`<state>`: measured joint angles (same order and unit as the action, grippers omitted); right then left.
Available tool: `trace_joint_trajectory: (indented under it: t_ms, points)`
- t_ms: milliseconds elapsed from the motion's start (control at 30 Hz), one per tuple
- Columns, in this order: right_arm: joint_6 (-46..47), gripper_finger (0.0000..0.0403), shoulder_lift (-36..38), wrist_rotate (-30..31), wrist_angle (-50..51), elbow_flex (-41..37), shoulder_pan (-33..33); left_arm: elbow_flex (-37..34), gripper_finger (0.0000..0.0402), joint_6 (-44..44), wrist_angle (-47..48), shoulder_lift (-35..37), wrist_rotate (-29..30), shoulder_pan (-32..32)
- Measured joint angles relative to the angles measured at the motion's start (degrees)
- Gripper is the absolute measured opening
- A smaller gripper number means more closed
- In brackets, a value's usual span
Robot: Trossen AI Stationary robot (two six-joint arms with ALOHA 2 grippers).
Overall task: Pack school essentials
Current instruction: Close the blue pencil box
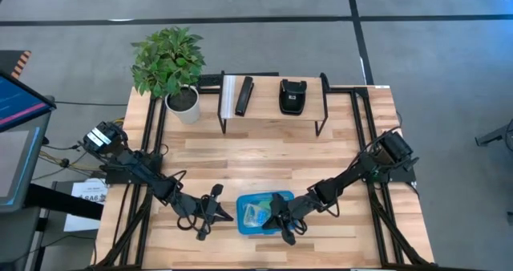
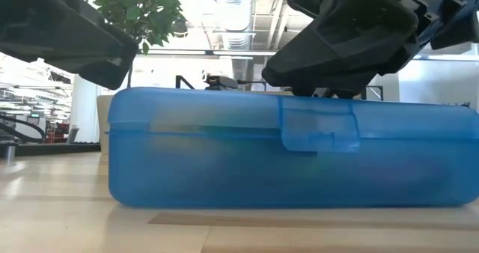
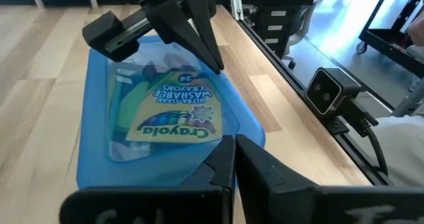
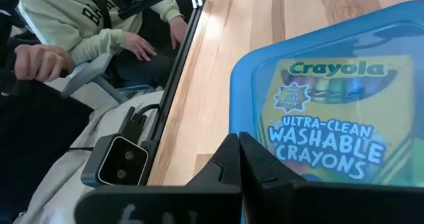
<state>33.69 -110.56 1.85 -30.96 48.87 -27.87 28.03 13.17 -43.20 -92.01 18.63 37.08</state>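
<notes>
The blue translucent case lies shut near the table's near edge, its latch facing the low camera. Through the lid I see the green-yellow Crayola crayon box. Other coloured items beside it are too blurred to name. My right gripper is shut over the lid. My left gripper is shut and stands just off the case's left end; in the high view a small gap shows between them. My right gripper comes slanting down from the table's right with shut fingers and rests their tips on the case's lid, toward its near side. In the low view its dark body sits down on the lid top. The case lies flat on the table.
A light-wood shelf with black legs stands at the far side with a black bar and a black pouch on it. A potted plant is at the far left. A person's hands are beyond the near edge.
</notes>
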Motion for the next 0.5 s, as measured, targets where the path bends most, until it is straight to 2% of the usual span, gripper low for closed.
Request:
trace_joint_trajectory:
  t_ms: [167,500]
  points:
    - [0.6,0.0004,0.1,-0.2,1.4,0.1,0.5,0.0,0.0000,0.0,-0.4,0.0,0.0,-0.3]
    - [-0.4,0.0004,0.2,-1.1,19.6,7.1,1.3,0.0,0.0000,0.0,-1.4,0.0,-0.2,-0.5]
